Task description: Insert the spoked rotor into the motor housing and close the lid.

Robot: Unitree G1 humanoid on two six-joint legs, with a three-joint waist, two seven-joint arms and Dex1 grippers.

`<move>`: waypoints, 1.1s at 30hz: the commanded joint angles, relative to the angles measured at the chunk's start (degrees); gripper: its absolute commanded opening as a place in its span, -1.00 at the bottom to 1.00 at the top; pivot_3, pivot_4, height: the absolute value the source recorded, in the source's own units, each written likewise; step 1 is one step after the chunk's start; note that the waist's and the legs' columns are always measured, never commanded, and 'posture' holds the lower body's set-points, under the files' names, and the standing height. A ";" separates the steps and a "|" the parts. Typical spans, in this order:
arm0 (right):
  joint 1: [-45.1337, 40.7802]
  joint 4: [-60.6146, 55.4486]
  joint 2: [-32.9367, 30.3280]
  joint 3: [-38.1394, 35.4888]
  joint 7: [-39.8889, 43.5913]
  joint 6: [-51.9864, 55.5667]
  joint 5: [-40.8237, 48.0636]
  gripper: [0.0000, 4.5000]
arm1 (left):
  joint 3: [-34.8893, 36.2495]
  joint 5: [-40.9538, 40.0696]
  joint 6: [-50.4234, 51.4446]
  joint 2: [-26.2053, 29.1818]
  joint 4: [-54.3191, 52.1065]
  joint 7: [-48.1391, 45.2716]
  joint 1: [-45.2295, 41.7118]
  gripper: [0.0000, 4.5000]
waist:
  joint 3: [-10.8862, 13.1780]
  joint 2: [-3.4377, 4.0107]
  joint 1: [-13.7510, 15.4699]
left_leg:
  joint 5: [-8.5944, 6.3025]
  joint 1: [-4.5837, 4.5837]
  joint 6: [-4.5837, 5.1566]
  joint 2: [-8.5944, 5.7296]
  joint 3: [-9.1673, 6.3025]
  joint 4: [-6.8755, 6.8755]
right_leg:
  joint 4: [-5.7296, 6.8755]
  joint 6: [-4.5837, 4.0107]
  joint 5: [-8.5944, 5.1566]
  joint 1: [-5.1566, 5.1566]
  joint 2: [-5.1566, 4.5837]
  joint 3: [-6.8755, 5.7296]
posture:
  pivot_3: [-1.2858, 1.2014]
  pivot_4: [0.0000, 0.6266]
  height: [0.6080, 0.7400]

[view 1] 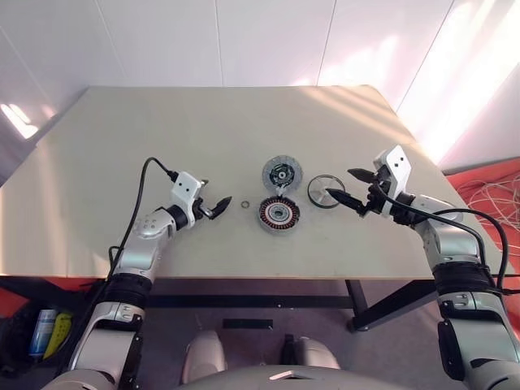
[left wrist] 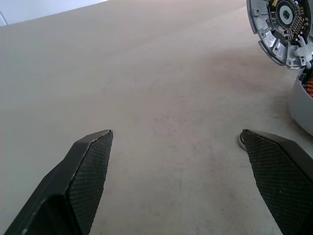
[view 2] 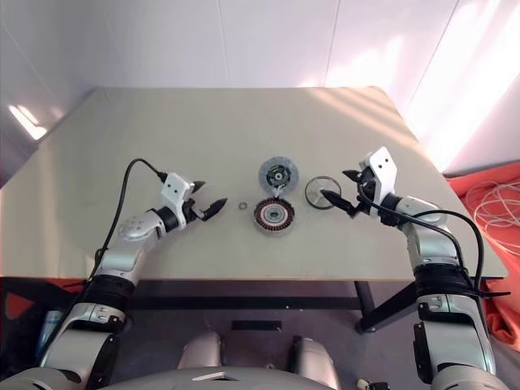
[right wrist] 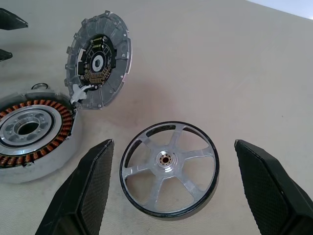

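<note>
Left eye view: on the pale table (view 1: 122, 162) the spoked rotor (view 1: 326, 192) lies flat, just to the right of the copper-wound motor housing (view 1: 279, 214), with the lid (view 1: 282, 174) tilted up just behind the housing and a tiny washer ring (view 1: 244, 204) just to its left. The right gripper (view 1: 339, 183) hovers at the rotor with its claw spread wide and holding nothing; the left gripper (view 1: 217, 192) stands near the washer, equally wide and empty. Left wrist view: both textured pads frame bare tabletop, the lid's circuit-board face and an edge of the housing sitting off to one side. Right wrist view: the rotor lies between the two open fingers, a thin metal wheel with six spokes, a dark outer rim and a small centre hub. It looks rigid and fairly light, though the smooth rim may be slippery, and lying flush on the table it offers little edge to get under. A pinch across the rim looks most secure (a spoke would be a narrower target and could tilt the wheel). Magnets in the motor may tug it sideways near the housing, so a firm hold seems wise
</note>
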 commanded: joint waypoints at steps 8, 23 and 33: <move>-0.30 -1.65 -0.89 -0.74 -0.36 -0.79 0.31 0.98 | -0.11 -0.43 -1.10 -0.07 -0.35 -1.64 -0.33 0.99 | 0.00 0.00 0.01 | 0.00 0.00 0.00 0.00 0.00 0.00 | 0.00 0.00 0.00 0.00 0.00 0.00 | 0.03 -1.00 1.00; 0.87 -3.04 -1.24 -1.31 -1.36 -1.09 0.45 0.98 | -4.95 1.29 2.60 -5.11 8.74 -4.72 -7.69 0.99 | 0.00 0.00 0.24 | 0.01 -0.02 0.00 -0.01 0.00 0.00 | 0.01 0.00 0.00 0.02 -0.01 0.00 | 0.03 -1.00 1.00; 1.10 -3.55 -1.86 -1.57 -1.86 -1.15 0.53 0.98 | -7.36 3.24 6.17 -4.23 7.48 -6.07 -7.01 0.99 | -0.01 0.01 0.23 | 0.00 -0.02 0.01 -0.01 0.00 0.00 | 0.01 0.00 0.00 0.02 -0.01 0.00 | 0.03 -1.00 1.00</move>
